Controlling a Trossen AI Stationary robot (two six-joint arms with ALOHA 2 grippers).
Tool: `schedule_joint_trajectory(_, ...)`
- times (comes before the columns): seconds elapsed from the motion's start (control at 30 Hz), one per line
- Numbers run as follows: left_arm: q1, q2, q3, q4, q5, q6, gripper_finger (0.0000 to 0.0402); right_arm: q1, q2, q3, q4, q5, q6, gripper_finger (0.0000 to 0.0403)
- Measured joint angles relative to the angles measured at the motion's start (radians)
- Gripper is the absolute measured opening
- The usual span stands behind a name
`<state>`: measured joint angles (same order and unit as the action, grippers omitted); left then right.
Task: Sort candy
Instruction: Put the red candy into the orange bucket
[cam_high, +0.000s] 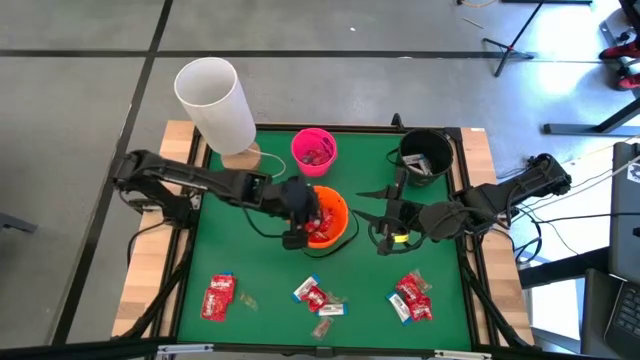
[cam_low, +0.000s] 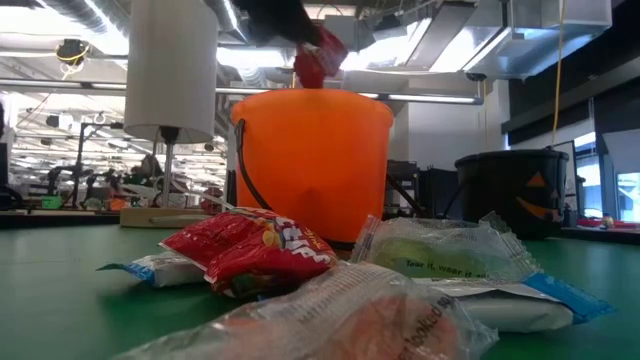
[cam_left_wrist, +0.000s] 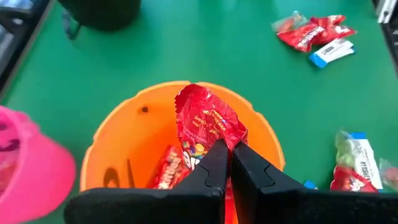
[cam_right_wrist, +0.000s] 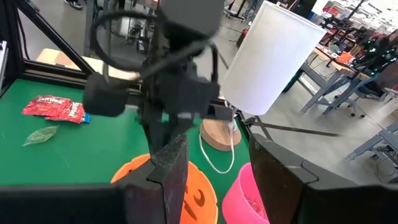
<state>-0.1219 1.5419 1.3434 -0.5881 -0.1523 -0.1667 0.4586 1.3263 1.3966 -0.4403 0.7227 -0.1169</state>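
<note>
My left gripper (cam_high: 308, 225) is over the orange bucket (cam_high: 338, 215), shut on a red candy packet (cam_left_wrist: 208, 121). In the low view the packet (cam_low: 318, 58) hangs just above the bucket's rim (cam_low: 310, 95). More red candy (cam_left_wrist: 165, 171) lies inside the bucket. Loose candy lies flat on the green table in three clusters, at the near left (cam_high: 218, 296), near middle (cam_high: 315, 297) and near right (cam_high: 411, 297). My right gripper (cam_high: 360, 203) hovers open just right of the orange bucket, with nothing between its fingers (cam_right_wrist: 168, 168). My left gripper pinches one end of the red packet (cam_left_wrist: 217, 144) between its two fingers. The fingers slant down from the table's left. The rest of the packet sticks out beyond the fingertips, crumpled, lifted clear over the bucket's opening.
A pink bucket (cam_high: 313, 148) with candy stands behind the orange one, and a black bucket (cam_high: 425, 153) at the far right. A white lamp (cam_high: 215, 100) on a wooden base (cam_high: 240, 157) stands at the far left. Bare green table lies between the buckets and the near candy.
</note>
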Motion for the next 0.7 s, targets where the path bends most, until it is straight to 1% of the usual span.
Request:
schedule_joint_trajectory(0.07,0.017,0.012,0.000,0.024,0.037,0.009,0.0000,0.000,0.000,0.000,-0.008,0.000,0.006,0.0166)
schedule_joint_trajectory(0.13,0.023,0.018,0.000,0.057,0.047,0.017,0.0000,0.000,0.000,0.000,-0.010,-0.015,0.011,0.0166)
schedule_joint_trajectory(0.27,-0.008,0.018,0.000,0.143,0.049,0.049,0.0000,0.000,0.000,0.000,0.010,-0.100,0.012,0.0166)
schedule_joint_trajectory(0.4,-0.024,0.018,0.000,0.148,0.036,0.068,0.0000,0.001,0.000,0.000,0.019,-0.119,0.010,0.0166)
schedule_joint_trajectory(0.53,-0.028,0.011,-0.027,0.160,0.023,0.057,0.0000,0.006,0.000,-0.007,0.044,-0.214,0.025,0.0166)
schedule_joint_trajectory(0.6,-0.037,-0.011,-0.070,0.173,0.008,0.050,0.0000,0.024,-0.009,-0.037,0.070,-0.207,0.030,0.0166)
schedule_joint_trajectory(0.7,-0.037,-0.064,-0.164,0.257,0.004,0.015,0.0000,0.056,-0.035,-0.104,0.111,-0.145,0.031,0.0166)
